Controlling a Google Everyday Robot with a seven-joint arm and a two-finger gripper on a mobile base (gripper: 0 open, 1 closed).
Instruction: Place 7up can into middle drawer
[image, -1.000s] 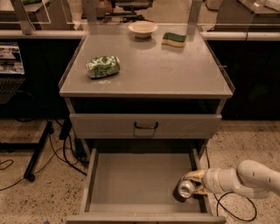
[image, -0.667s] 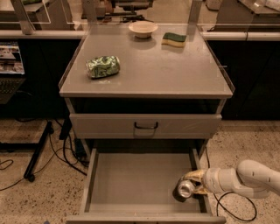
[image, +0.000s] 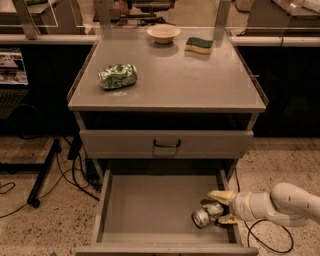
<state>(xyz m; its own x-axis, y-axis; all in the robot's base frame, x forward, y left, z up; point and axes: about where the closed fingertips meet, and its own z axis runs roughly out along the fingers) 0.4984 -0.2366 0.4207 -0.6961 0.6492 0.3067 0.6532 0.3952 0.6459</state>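
The gripper (image: 220, 207) has let go of the 7up can (image: 204, 216) on its side, low in the front-right part of the middle drawer (image: 145, 205), and this is risking the round can rolling across the drawer's bare floor

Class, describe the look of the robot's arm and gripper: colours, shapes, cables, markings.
The arm is smooth, white and rounded, built of thick tube-like segments. The gripper, open beside the can at the right of the open drawer, has two cream, tapered fingers. No markings show. A black cable loops on the floor beneath.
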